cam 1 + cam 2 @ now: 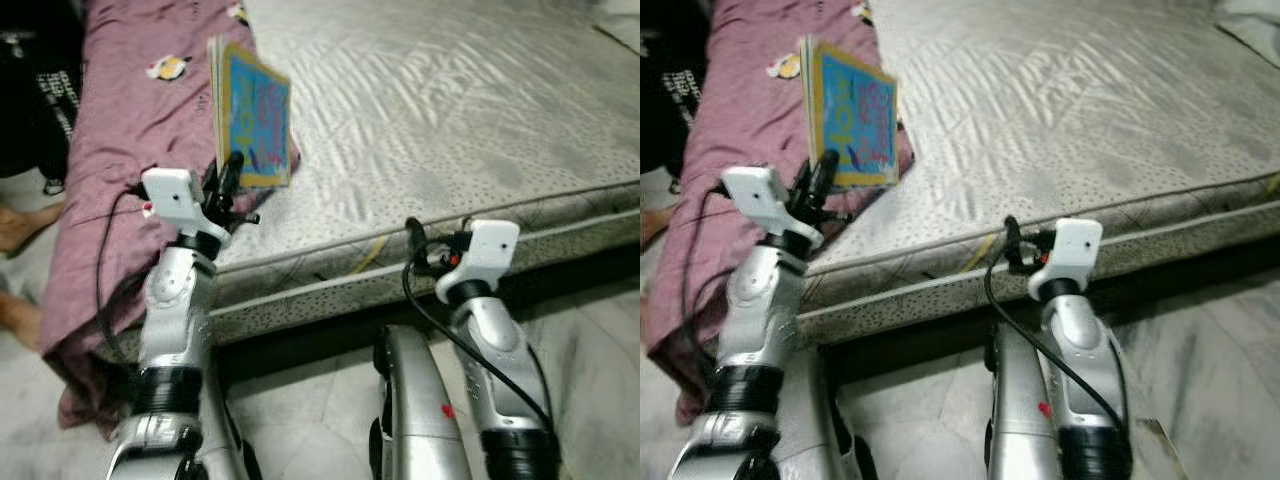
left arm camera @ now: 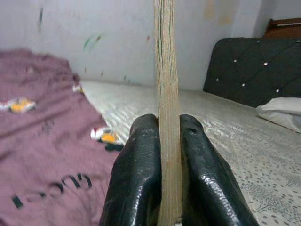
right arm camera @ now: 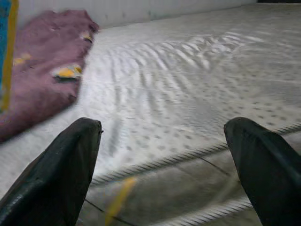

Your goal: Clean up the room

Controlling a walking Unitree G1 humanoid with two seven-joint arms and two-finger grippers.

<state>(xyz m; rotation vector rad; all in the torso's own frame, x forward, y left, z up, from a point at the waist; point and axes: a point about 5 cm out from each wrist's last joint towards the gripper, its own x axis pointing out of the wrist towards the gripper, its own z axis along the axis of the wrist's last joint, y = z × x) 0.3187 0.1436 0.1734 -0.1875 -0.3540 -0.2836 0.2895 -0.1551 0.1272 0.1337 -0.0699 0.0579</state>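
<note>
Landmark: mattress (image 1: 450,130).

Left gripper (image 1: 232,172) is clamped on the lower edge of the book (image 1: 255,115), above the mattress's left part, beside the purple blanket (image 1: 130,130). Book stands upright on edge, long axis vertical, cover facing right across the mattress; wrist view shows the page block pinched between both fingers (image 2: 141,174).

Right gripper (image 3: 160,165) hangs at the mattress's front edge, fingers spread, empty. Left arm is the nearer.

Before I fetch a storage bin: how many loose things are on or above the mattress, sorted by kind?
Thin blue-and-yellow picture book, clamped upright in the left gripper fingers: 1
Crumpled maroon printed blanket: 1
White pillow: 1
Total: 3
</note>
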